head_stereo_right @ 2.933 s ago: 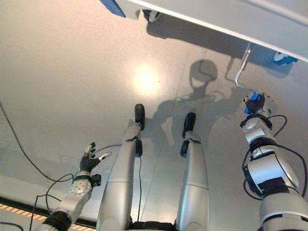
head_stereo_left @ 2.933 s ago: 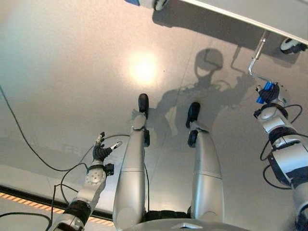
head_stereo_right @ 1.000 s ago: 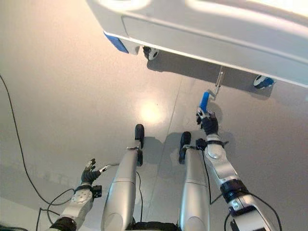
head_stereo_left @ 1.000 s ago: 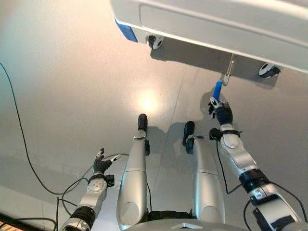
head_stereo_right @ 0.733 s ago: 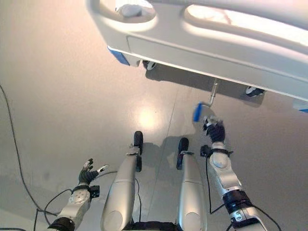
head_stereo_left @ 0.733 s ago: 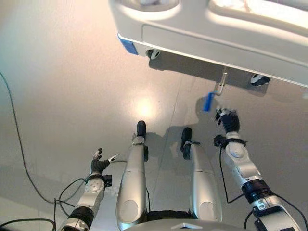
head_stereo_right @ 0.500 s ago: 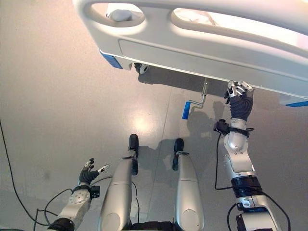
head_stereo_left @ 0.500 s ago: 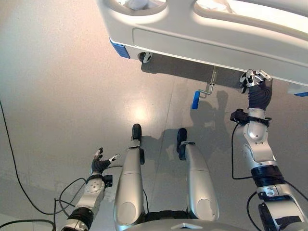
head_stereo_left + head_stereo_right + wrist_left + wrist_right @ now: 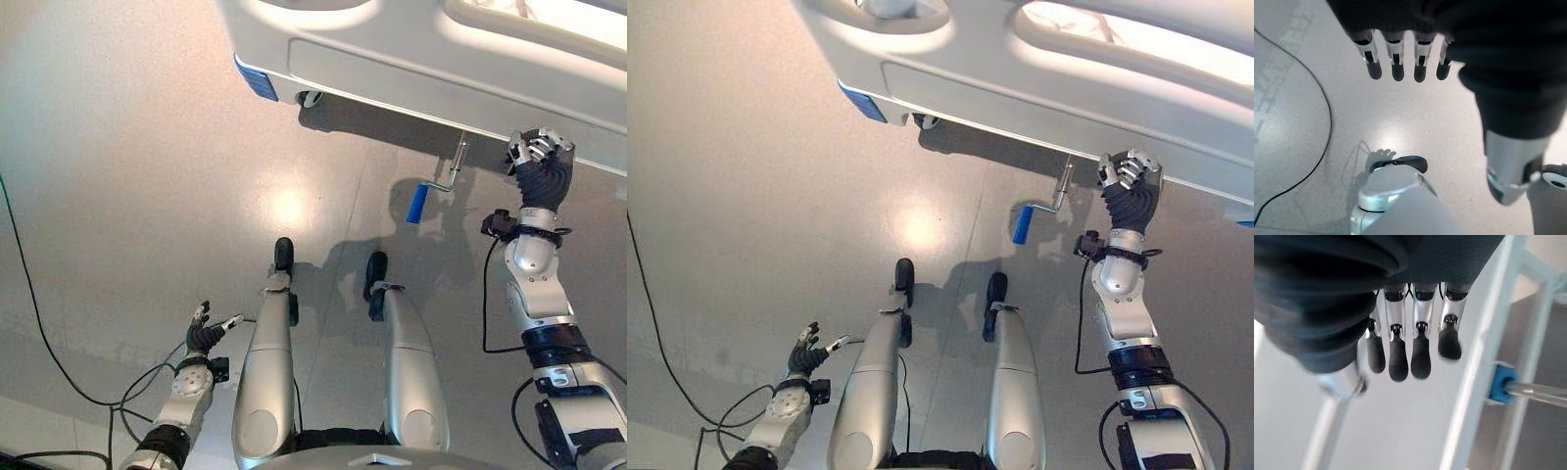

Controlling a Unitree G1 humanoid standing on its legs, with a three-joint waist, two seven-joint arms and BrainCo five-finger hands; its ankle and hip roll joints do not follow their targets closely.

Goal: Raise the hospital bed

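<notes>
The white hospital bed spans the top of the eye views, its footboard edge facing me. Below that edge hangs a metal crank with a blue handle, nothing touching it. My right hand is raised to the bed's lower edge, right of the crank and apart from the blue handle. In the right wrist view its fingers hang relaxed and hold nothing, with a white bed bar just past them. My left hand stays low at my left side, fingers relaxed over the floor.
A caster wheel and a blue corner bumper sit under the bed's left corner. A blue fitting on a metal rod shows beyond the right hand. Grey floor stretches to the left.
My right hand has let go of the blue crank handle and risen to the bed's lower edge, right of the crank. The camera has shifted. My left hand has stayed put.
</notes>
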